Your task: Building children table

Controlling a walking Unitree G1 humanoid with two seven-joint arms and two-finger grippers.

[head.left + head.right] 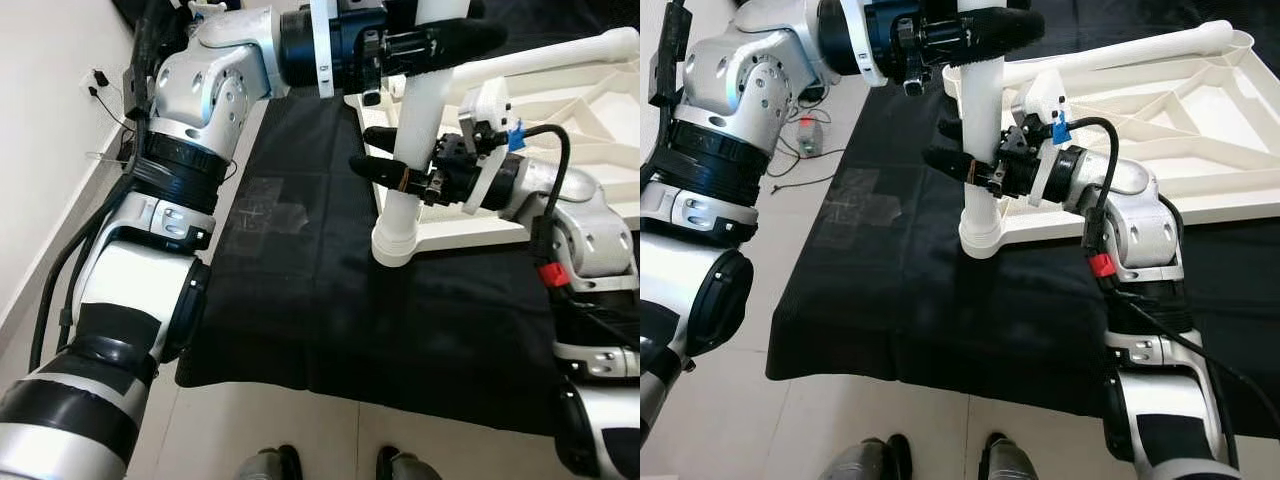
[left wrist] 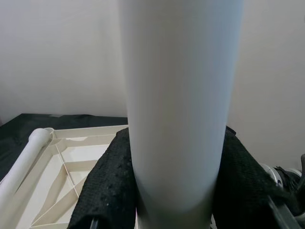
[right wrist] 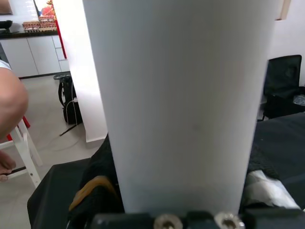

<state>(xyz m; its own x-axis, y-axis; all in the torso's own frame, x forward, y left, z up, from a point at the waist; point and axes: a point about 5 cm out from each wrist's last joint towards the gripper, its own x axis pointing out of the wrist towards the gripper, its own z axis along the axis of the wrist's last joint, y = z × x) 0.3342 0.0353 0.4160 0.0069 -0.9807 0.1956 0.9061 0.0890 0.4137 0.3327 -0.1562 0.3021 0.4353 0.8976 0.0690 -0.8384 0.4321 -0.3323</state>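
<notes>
A white leg (image 1: 415, 130) is held upright over the near corner of the overturned tabletop (image 1: 1200, 120), which lies on a black cloth (image 1: 300, 300) spread over a table. The leg is gripped at two heights, presumably so that it can be kept plumb while its flared foot is seated at the corner: the left gripper (image 1: 425, 45) is clenched around it high up, with one black finger reaching across its front, and the right gripper (image 1: 965, 150) is clamped on it lower down, a finger lying on each side of the tube. In both wrist views the leg is seen pressed between the black pads (image 2: 107, 186), so a firm hold by both is judged likely. The foot appears to rest at or just against the corner of the tabletop; whether it has entered a socket cannot be told, since the joint is hidden by the leg itself. A second leg (image 1: 1120, 55) lies flat along the far side of the ribbed underside, close behind the left gripper, where it could be knocked if the arm is swung back. A charger and cables (image 1: 805, 135) lie on the tiles beside the cloth, well clear of the work. The robot's feet (image 1: 930, 460) are planted just short of the cloth's near edge.
</notes>
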